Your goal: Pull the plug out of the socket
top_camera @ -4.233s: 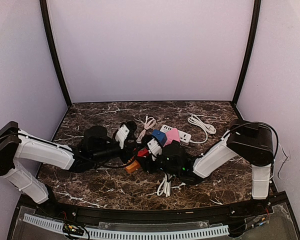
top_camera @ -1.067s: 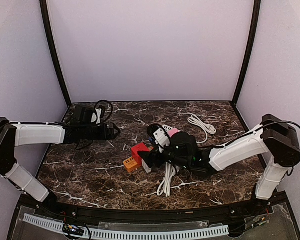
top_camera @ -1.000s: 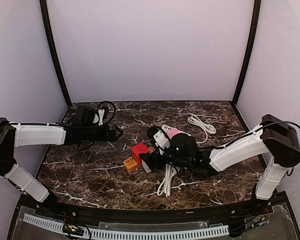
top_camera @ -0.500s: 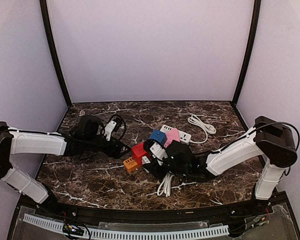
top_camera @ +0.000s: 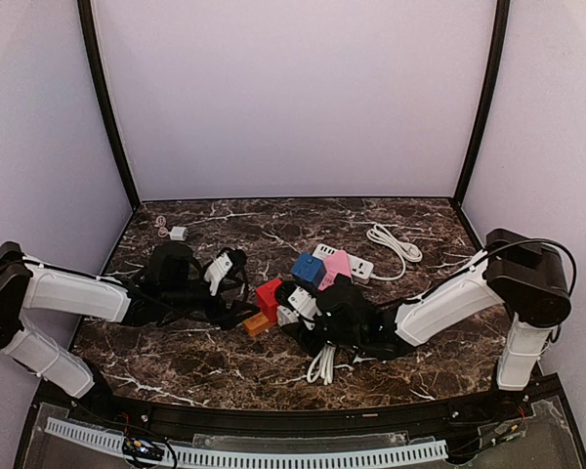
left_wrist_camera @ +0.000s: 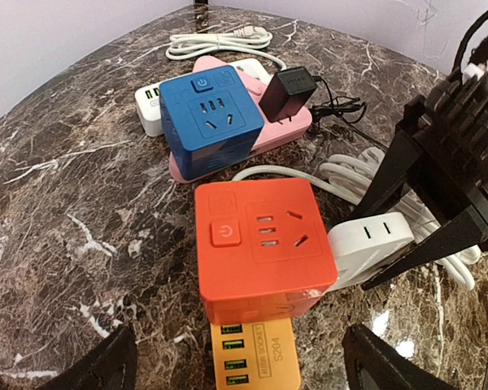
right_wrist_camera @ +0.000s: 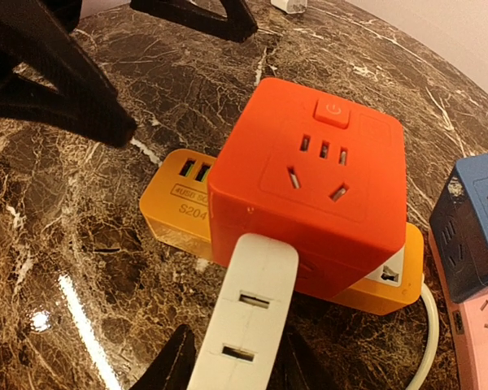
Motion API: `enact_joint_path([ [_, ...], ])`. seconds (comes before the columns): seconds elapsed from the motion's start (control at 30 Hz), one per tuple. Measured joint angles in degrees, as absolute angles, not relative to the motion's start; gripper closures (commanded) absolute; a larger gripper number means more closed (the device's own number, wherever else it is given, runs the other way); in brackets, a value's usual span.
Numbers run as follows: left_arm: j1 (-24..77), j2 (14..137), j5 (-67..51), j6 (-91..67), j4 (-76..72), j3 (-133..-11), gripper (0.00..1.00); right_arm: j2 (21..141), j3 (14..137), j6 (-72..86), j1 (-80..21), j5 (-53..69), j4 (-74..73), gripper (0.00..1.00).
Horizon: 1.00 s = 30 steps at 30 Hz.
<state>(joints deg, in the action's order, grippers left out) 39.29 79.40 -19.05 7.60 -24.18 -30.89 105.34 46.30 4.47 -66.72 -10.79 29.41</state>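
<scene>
A red cube socket (left_wrist_camera: 260, 244) sits on an orange USB power strip (left_wrist_camera: 252, 357). A white plug (right_wrist_camera: 248, 317) sticks out of the cube's side. My right gripper (right_wrist_camera: 237, 363) is closing on the white plug, one black finger (right_wrist_camera: 172, 366) at each flank. From above, the red cube (top_camera: 268, 296) and the plug (top_camera: 286, 315) lie mid-table, between the two arms. My left gripper (left_wrist_camera: 244, 370) is open, its fingers spread wide on either side of the orange strip just short of the cube, touching nothing.
Behind the red cube stands a blue cube socket (left_wrist_camera: 207, 122) on a pink strip (left_wrist_camera: 268, 134) that carries a black adapter (left_wrist_camera: 286, 88). A white cable bundle (top_camera: 320, 363) lies under my right wrist. A coiled white cord (top_camera: 391, 239) and a small white charger (top_camera: 178, 233) lie farther back.
My left arm has swung in from the back left to the red cube, leaving the small charger behind. My right gripper's jaws have narrowed around the white plug.
</scene>
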Motion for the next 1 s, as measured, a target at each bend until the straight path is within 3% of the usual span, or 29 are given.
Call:
enact_joint_path([
  [0.4, 42.4, 89.5, -19.1, 12.9, -29.5, -33.9, 0.11, 105.3, 46.6, 3.9, -66.8, -12.0, 29.0, 0.85],
  [0.6, 43.0, 91.8, -19.3, 12.8, -31.7, -36.5, 0.21, 105.3, 46.6, 4.1, -66.8, -12.7, 28.9, 0.94],
  [0.7, 43.0, 92.3, -19.2, 12.7, -32.0, -36.7, 0.31, 105.3, 46.6, 4.6, -66.8, -13.1, 28.8, 1.00],
  [1.0, 43.0, 92.4, -17.3, 12.0, -32.4, -36.6, 0.56, 105.3, 46.7, 5.3, -66.8, -13.8, 28.5, 1.00],
])
